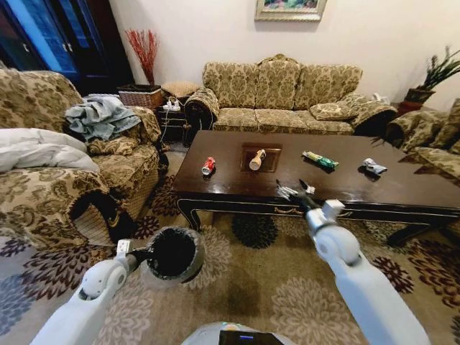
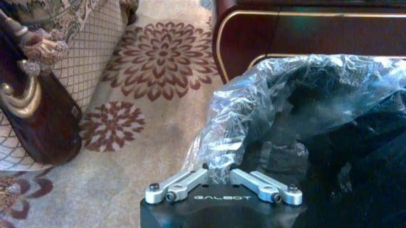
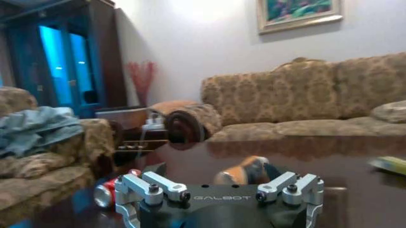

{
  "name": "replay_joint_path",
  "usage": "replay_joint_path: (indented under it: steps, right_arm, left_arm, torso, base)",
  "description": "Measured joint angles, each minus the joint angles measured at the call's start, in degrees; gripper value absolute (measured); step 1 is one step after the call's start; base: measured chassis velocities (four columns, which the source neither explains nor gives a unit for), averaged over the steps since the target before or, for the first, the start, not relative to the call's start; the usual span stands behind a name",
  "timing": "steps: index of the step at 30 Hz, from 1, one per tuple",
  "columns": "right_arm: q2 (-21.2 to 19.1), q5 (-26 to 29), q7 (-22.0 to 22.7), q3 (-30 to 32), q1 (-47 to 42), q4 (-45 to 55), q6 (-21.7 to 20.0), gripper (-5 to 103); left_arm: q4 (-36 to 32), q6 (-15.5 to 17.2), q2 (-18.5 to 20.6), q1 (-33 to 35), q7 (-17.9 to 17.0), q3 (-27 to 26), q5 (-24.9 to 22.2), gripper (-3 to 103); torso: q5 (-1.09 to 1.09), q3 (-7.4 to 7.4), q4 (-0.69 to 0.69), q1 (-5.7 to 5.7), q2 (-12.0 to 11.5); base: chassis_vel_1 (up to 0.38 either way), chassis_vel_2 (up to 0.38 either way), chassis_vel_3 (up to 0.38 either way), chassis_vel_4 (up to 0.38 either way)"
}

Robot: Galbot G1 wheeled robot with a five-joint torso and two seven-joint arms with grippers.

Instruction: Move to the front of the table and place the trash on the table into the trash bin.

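- The right gripper [image 1: 293, 190] has its two fingers spread apart and nothing between them. It hangs over the near edge of the table [image 1: 237, 183], pointing away from the robot toward the middle of the tabletop.
- From the right wrist view, the right gripper [image 3: 219, 209] faces the tan bottle [image 3: 244, 172] lying just beyond it, with the red can [image 3: 111, 192] off to one side and the tip of the green-yellow packet [image 3: 388, 164] at the other edge.
- The right arm [image 1: 356, 277] reaches forward from the robot's lower right, stretched nearly straight up to the table edge.
- The left gripper [image 2: 222, 178] is closed on the bag-lined rim of the trash bin [image 2: 304, 118]; crumpled translucent plastic sits pinched between its fingers.
- In the head view the left gripper [image 1: 140, 255] touches the left side of the trash bin [image 1: 175, 253], which stands on the flowered carpet [image 1: 251, 287] just in front of the table's left corner.
- The left arm [image 1: 83, 298] extends forward and low from the robot's lower left.
- On the table, from left to right, lie the red can [image 1: 208, 166], the tan bottle [image 1: 256, 159] on the square centre panel, the green-yellow packet [image 1: 320, 160] and the silver-white wrapper [image 1: 374, 167], each well apart from the next.
- A patterned sofa [image 1: 287, 97] stands behind the table, and an armchair [image 1: 65, 180] to its left.
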Motion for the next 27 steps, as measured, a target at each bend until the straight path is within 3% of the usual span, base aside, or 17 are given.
replay_joint_path:
  steps: [5, 8, 10, 12, 13, 21, 23, 24, 27]
  right_arm:
    - [2.8, 1.8, 1.7, -7.3, 10.3, -5.3, -0.3, 100]
    - [7.7, 3.6, 4.5, -15.2, 18.7, -12.4, -0.5, 100]
    - [8.5, 3.7, 4.8, -16.5, 19.9, -13.8, -0.5, 100]
    - [12.6, 3.0, 5.4, -20.9, 24.4, -20.7, -0.3, 100]
    - [12.6, 3.0, 5.4, -20.9, 24.4, -20.7, -0.3, 100]
    - [26.6, -0.9, 3.3, -25.4, 33.9, -41.1, 2.0, 100]
    - [27.0, -0.9, 3.0, -25.4, 34.1, -41.8, 2.2, 100]
    - [29.4, -1.3, 1.5, -25.5, 34.8, -45.4, 2.6, 100]
    - [31.7, -2.5, 0.8, -25.0, 35.1, -49.1, 3.1, 100]
  left_arm:
    - [-1.7, 0.0, -1.8, 1.3, -0.7, -0.2, 0.7, 0]
    - [-3.8, 0.0, -3.0, 3.1, -0.9, -1.0, 1.1, 0]
    - [-4.1, 0.0, -3.1, 3.3, -0.9, -1.1, 1.1, 0]
    - [-5.2, 0.0, -3.2, 4.1, -0.9, -1.7, 1.4, 0]
    - [-5.2, 0.0, -3.2, 4.1, -0.9, -1.7, 1.4, 0]
    - [-6.8, 0.0, -3.8, 4.0, -0.8, -2.2, 1.4, 0]
    - [-6.8, 0.0, -3.8, 4.0, -0.8, -2.2, 1.4, 0]
    - [-7.1, 0.0, -3.9, 3.9, -0.7, -2.2, 1.4, 0]
    - [-7.4, 0.0, -3.9, 4.0, -0.4, -2.5, 1.4, 0]
  torso:
    - [-0.02, 0.0, 0.0, 0.0, 0.0]
    - [-0.02, 0.0, 0.03, 0.0, 0.0]
    - [-0.02, 0.0, 0.03, 0.0, 0.0]
    - [-0.01, -0.01, 0.03, 0.0, 0.0]
    - [-0.01, -0.01, 0.03, 0.0, 0.0]
    - [-0.02, -0.01, 0.02, 0.0, 0.0]
    - [-0.02, -0.01, 0.02, 0.0, 0.0]
    - [-0.02, -0.01, 0.01, -0.01, 0.0]
    - [-0.01, -0.01, 0.0, 0.0, 0.0]
  base:
    - [0.0, 0.0, 0.0, 0.0]
    - [0.0, 0.0, 0.0, 0.0]
    - [0.0, 0.0, 0.0, 0.0]
    - [0.0, 0.0, 0.0, 0.0]
    - [0.0, 0.0, 0.0, 0.0]
    - [0.0, 0.0, 0.0, 0.0]
    - [0.0, 0.0, 0.0, 0.0]
    - [0.0, 0.0, 0.0, 0.0]
    - [0.0, 0.0, 0.0, 0.0]
